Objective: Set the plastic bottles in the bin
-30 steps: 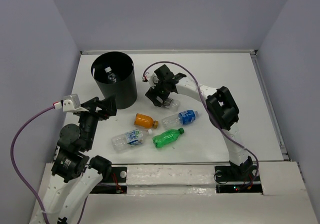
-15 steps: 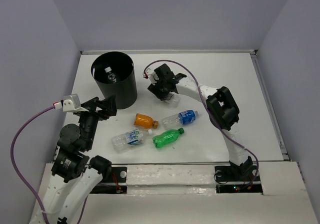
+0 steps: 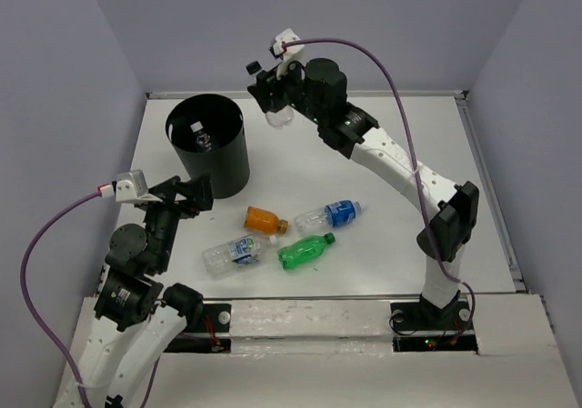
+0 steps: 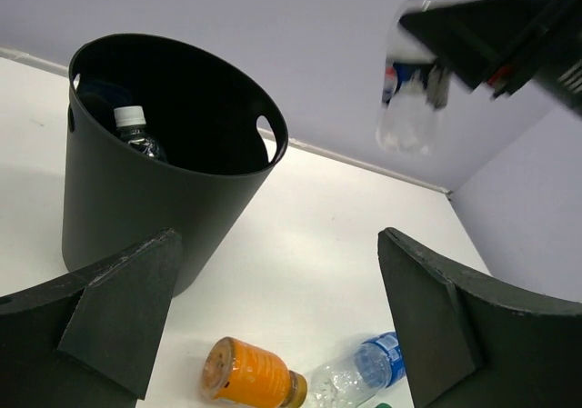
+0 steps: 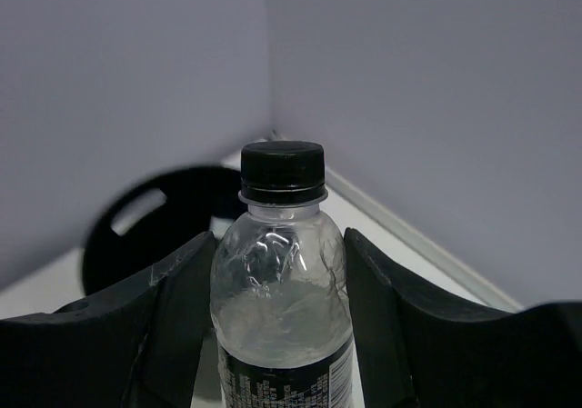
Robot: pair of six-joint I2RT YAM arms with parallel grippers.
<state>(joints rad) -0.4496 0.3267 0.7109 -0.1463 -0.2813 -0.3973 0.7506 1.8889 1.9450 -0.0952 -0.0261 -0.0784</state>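
Bottles lie in four places on the white table [image 3: 391, 135], and one more is in the air. The right gripper [image 3: 275, 104] is lifted high, and its jaws are closed around a clear bottle with dark label [image 3: 278, 116]. This bottle has a black cap and hangs nearly upright with the cap up. In the top view it is at 3 o'clock from the bin [image 3: 221, 167], beside the rim and not above the opening.

The bin stands at about 10 o'clock on the table. Inside it, a clear bottle with white cap [image 4: 136, 131] leans on the wall.

The orange bottle [image 3: 261, 218] lies at 5 o'clock from the bin. The clear bottle with blue label [image 3: 331, 214] lies at 3 o'clock from the orange one. The green bottle [image 3: 305, 251] is at 5 o'clock from it, and the clear bottle with green-blue label [image 3: 234, 253] at 7 o'clock. All four lie on their sides.

The left gripper [image 3: 189, 195] is held high at 6 o'clock from the bin. Its jaws are spread wide and hold nothing.
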